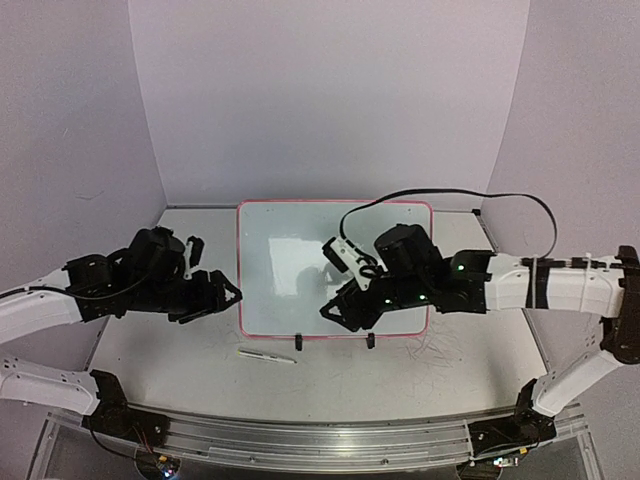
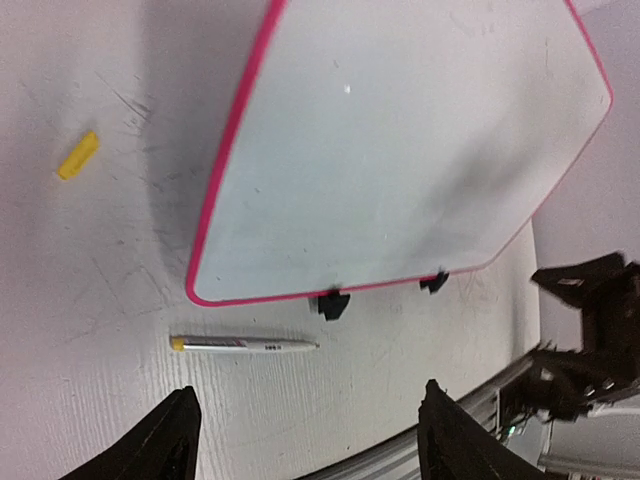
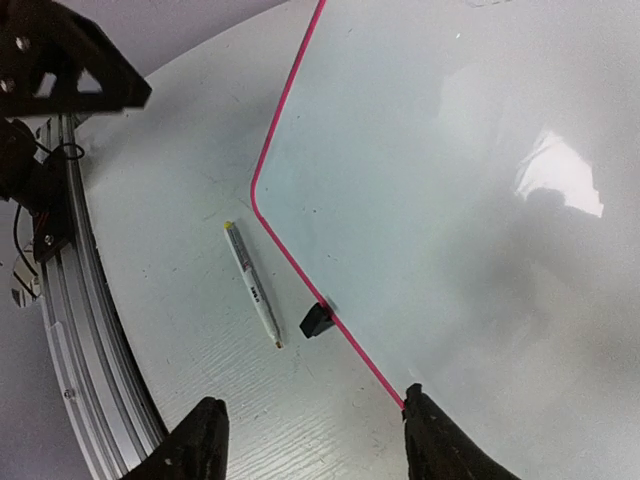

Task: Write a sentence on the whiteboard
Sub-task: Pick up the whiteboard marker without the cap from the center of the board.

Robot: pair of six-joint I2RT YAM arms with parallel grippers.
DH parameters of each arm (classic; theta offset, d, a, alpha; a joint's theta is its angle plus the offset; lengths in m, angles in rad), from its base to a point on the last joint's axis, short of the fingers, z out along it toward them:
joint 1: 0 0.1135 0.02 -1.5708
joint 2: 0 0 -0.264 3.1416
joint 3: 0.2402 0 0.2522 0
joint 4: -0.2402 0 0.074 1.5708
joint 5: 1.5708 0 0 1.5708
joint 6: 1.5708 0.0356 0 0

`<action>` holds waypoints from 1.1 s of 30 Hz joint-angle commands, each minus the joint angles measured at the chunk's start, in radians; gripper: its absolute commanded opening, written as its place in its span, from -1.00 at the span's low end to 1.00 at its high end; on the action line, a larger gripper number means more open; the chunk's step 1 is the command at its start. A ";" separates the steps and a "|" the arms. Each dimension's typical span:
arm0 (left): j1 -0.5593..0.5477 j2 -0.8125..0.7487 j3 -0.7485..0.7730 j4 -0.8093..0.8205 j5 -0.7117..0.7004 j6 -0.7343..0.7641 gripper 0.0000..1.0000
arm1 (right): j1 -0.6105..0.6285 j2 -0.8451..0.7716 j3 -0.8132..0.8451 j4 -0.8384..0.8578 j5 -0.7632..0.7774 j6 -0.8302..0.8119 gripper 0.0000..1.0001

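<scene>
- whiteboard [image 1: 300,235] lies flat mid-bench, red-pink rim, two black clip feet [image 1: 299,343] on its near edge
- left claw [image 1: 225,295] sits over bare bench [image 1: 170,350] just beside the board's left rim, near the near-left corner; not touching the board
- left claw is spread wide with nothing between its fingers [image 2: 165,440]; wrist view looks past them at the board's near edge
- right claw [image 1: 340,310] hangs over the board's near-right part, close to the near rim
- right claw also parted and empty, fingers [image 3: 200,440] apart above the bench by the rim
- marker [image 1: 267,355] lies on the bench just in front of the near rim, beside the left clip foot, roughly between the two claws; yellow end points left
- yellow cap [image 2: 78,156] lies on the bench left of the board, well apart from the marker
- grey scribble marks [image 1: 430,350] on the bench off the near-right corner
- black cable [image 1: 450,195] arcs over the board's far-right corner
- right arm covers part of the board surface in the top view
</scene>
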 commanded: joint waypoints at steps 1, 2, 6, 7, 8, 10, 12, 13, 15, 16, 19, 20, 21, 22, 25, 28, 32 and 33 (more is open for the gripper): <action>0.000 -0.117 0.000 -0.076 -0.278 -0.094 0.56 | 0.059 0.194 0.144 -0.008 -0.095 -0.011 0.26; 0.000 -0.134 0.001 -0.082 -0.299 -0.090 0.57 | 0.086 0.230 0.179 -0.017 -0.087 -0.025 0.28; 0.000 -0.176 0.026 -0.108 -0.364 -0.065 0.59 | 0.131 0.417 0.332 -0.070 -0.098 -0.017 0.31; 0.000 -0.187 0.033 -0.111 -0.375 -0.059 0.59 | 0.137 0.464 0.378 -0.094 -0.094 -0.016 0.29; 0.000 -0.196 0.036 -0.113 -0.384 -0.052 0.59 | 0.146 0.508 0.419 -0.112 -0.081 -0.019 0.28; 0.000 -0.215 0.040 -0.115 -0.395 -0.041 0.58 | 0.166 0.575 0.477 -0.139 -0.056 -0.030 0.28; 0.000 -0.232 0.040 -0.118 -0.402 -0.036 0.59 | 0.178 0.638 0.531 -0.161 -0.038 -0.039 0.27; 0.000 -0.238 0.038 -0.118 -0.403 -0.035 0.59 | 0.181 0.665 0.554 -0.169 -0.029 -0.043 0.27; 0.000 -0.246 0.036 -0.119 -0.402 -0.035 0.59 | 0.186 0.716 0.587 -0.180 -0.011 -0.051 0.24; 0.000 -0.248 0.036 -0.119 -0.400 -0.034 0.59 | 0.188 0.733 0.599 -0.185 0.003 -0.054 0.23; 0.000 -0.254 0.030 -0.120 -0.392 -0.033 0.59 | 0.190 0.769 0.615 -0.186 0.039 -0.064 0.21; 0.000 -0.257 0.029 -0.120 -0.389 -0.033 0.59 | 0.190 0.777 0.619 -0.186 0.045 -0.070 0.20; 0.000 -0.259 0.027 -0.120 -0.389 -0.032 0.59 | 0.190 0.787 0.623 -0.186 0.053 -0.071 0.18; 0.000 -0.262 0.026 -0.120 -0.388 -0.031 0.59 | 0.190 0.793 0.627 -0.186 0.060 -0.071 0.16; 0.000 -0.268 0.024 -0.120 -0.387 -0.032 0.59 | 0.190 0.804 0.633 -0.185 0.074 -0.071 0.12; 0.000 -0.266 0.024 -0.119 -0.382 -0.032 0.60 | 0.190 0.818 0.639 -0.182 0.077 -0.072 0.09; 0.000 -0.265 0.023 -0.118 -0.373 -0.034 0.60 | 0.190 0.836 0.634 -0.176 0.093 -0.071 -0.18; 0.000 -0.267 0.022 -0.119 -0.373 -0.036 0.60 | 0.190 0.838 0.629 -0.172 0.096 -0.072 -0.26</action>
